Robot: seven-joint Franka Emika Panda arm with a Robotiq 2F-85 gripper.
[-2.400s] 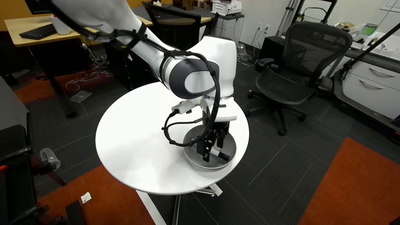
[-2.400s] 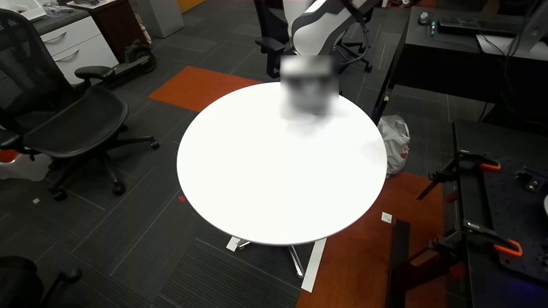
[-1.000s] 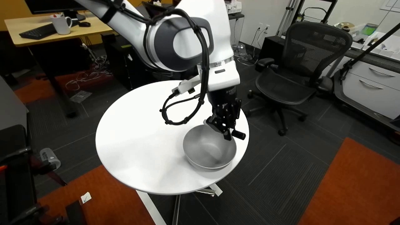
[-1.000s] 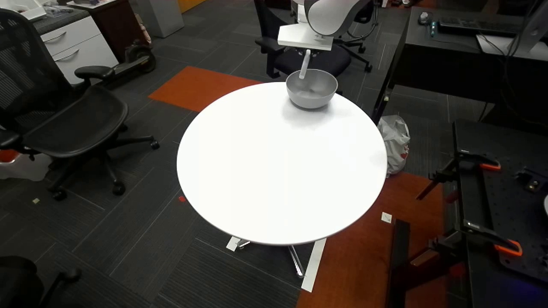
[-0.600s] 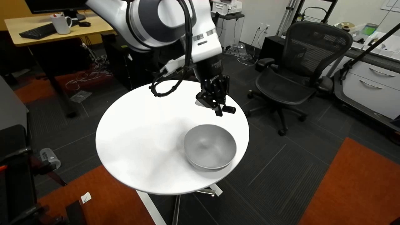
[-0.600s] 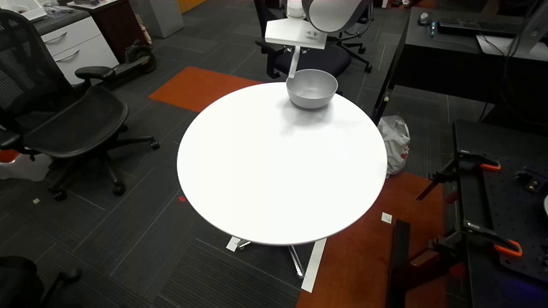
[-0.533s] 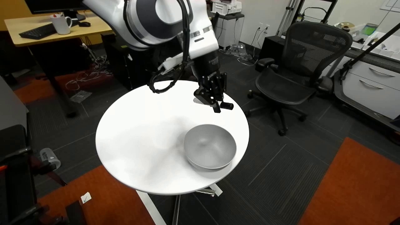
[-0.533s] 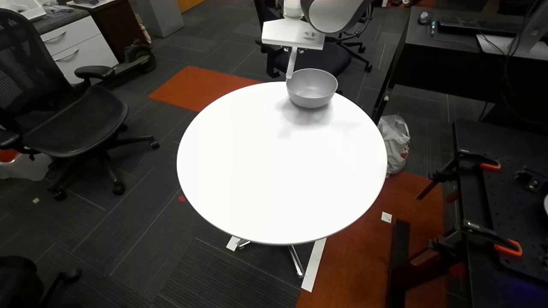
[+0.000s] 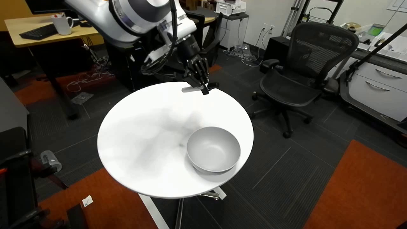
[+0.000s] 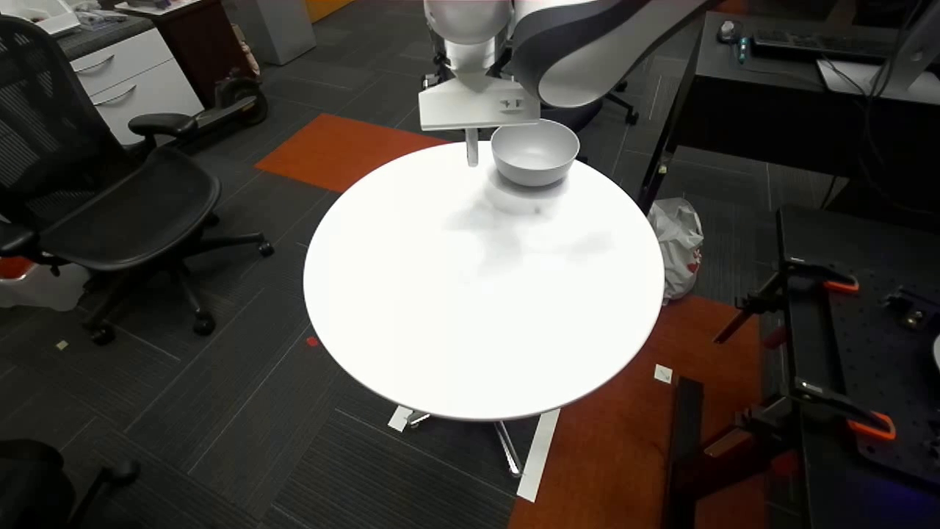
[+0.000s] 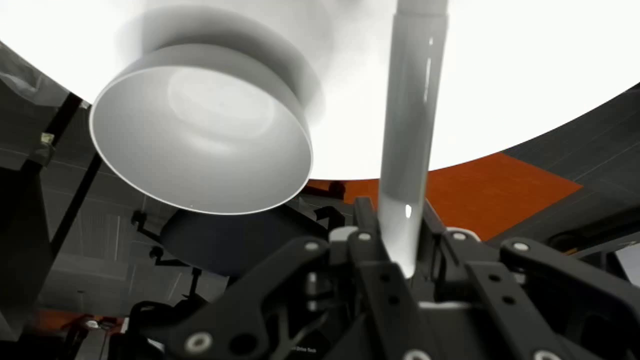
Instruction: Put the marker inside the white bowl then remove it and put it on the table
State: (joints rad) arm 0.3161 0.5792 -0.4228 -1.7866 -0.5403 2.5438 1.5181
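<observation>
My gripper [image 9: 205, 90] is shut on the marker [image 9: 190, 89], high over the part of the table far from the bowl in that exterior view. The marker's black cap [image 9: 213, 85] sticks out on one side of the fingers, its pale barrel on the other. In the wrist view the barrel [image 11: 412, 100] rises from between the gripper [image 11: 397, 215] fingers. In an exterior view only the pale marker barrel [image 10: 472, 147] shows below the wrist. The white bowl [image 9: 213, 149] [image 10: 534, 152] [image 11: 200, 140] stands upright on the white table [image 9: 140, 152] near its edge, with nothing inside.
The bowl's rim rises well above the table and stands beside the gripper's path. The round table edge [image 10: 485, 417] drops to the carpet. A black mesh chair [image 9: 295, 70] and a wooden desk [image 9: 19, 25] with a mug [image 9: 62, 25] stand off the table.
My gripper was down in the bowl open around the marker; it has lifted the marker out and moved away from the bowl, over bare table. The bowl stays where it was.
</observation>
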